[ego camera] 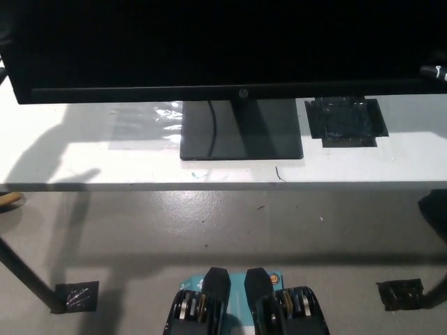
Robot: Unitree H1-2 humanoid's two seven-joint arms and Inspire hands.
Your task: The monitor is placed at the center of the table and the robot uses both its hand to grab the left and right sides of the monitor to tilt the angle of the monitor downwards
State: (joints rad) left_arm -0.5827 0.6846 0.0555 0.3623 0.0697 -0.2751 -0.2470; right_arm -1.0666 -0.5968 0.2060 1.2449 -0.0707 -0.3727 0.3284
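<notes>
Head view | monitor (223, 45) is standing at 12 o'clock on table (140, 164) | we are judging grasp step pending; both hands' state cannot be told | next: gripping both edges

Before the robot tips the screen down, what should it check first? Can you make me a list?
1. Monitor on the table: ok, its base sits flat near the middle.
2. Left hand on the monitor's side: cannot tell, only a sliver shows at the left edge.
3. Right hand on the monitor's side: cannot tell, only a sliver shows at the right edge.
4. Base away from the table's front edge: ok.
5. Black tape patch apart from the base: ok.
</notes>
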